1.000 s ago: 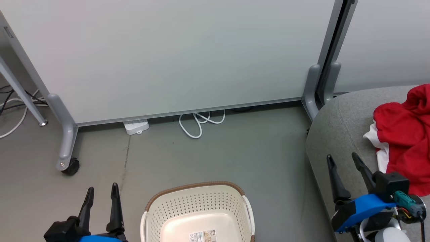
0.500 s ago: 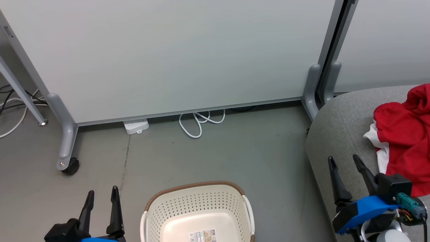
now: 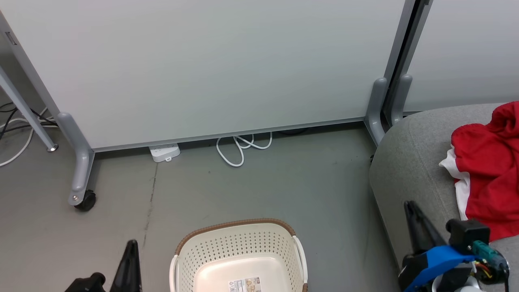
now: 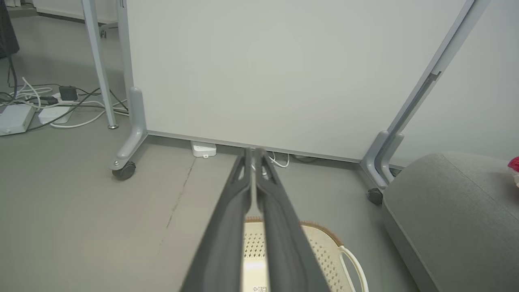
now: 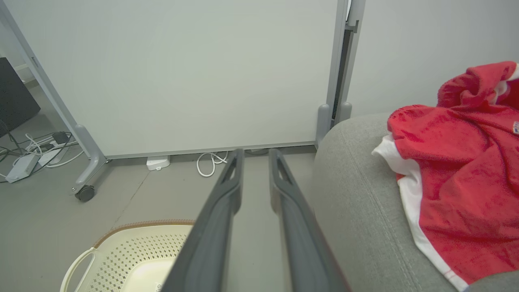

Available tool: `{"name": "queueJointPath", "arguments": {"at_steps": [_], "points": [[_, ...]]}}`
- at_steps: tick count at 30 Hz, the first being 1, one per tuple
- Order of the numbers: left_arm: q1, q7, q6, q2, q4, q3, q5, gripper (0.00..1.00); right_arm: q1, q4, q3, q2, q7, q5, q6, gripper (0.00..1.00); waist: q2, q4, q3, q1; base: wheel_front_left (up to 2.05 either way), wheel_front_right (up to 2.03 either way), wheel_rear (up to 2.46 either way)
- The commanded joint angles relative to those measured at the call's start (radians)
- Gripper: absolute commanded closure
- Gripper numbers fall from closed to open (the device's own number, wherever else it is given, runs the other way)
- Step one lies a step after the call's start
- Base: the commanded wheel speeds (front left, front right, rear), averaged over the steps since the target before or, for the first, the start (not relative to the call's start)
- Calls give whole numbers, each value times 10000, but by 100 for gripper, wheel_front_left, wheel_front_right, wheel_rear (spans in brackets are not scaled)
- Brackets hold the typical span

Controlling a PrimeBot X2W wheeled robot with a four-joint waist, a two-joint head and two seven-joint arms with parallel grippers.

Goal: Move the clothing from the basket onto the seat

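Note:
The red clothing (image 3: 486,170) with white trim lies bunched on the grey seat (image 3: 409,162) at the right; the right wrist view has the clothing (image 5: 458,162) spread over the seat (image 5: 357,194). The cream basket (image 3: 237,222) stands on the floor at bottom centre, with just a printed label on its bottom. My left gripper (image 3: 131,243) is low, left of the basket and shut on nothing, its tips touching (image 4: 253,151). My right gripper (image 3: 410,204) hangs over the seat's front left edge, left of the clothing. Its fingers (image 5: 237,170) are drawn almost together, holding nothing.
A white partition panel (image 3: 202,73) on grey feet with a caster (image 3: 86,200) closes off the back. A power strip (image 3: 164,153) and a looped white cable (image 3: 239,150) lie under its edge. More cables (image 4: 36,109) lie far left.
Both grippers have closed from open and sunk lower in the head view. The clothing, basket and seat have not moved.

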Motion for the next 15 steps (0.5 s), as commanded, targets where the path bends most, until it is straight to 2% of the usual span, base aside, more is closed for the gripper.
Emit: {"name": "queueJointPath", "arguments": {"at_steps": [1, 6, 15], "points": [[8, 18, 0, -11, 28, 4, -43, 100, 2, 52, -17, 6, 27, 45, 0, 100, -1, 0, 0, 0, 0, 0, 0], [178, 69, 2, -110, 399, 7, -176, 100, 213, 469, -29, 56, 80, 203, 0, 100, -1, -2, 2, 0, 0, 0, 0], [-80, 524, -1, -134, 241, 171, -1729, 100, 130, 382, -93, 44, 308, 2034, 0, 100, -1, -21, 16, 0, 0, 0, 0]]}}
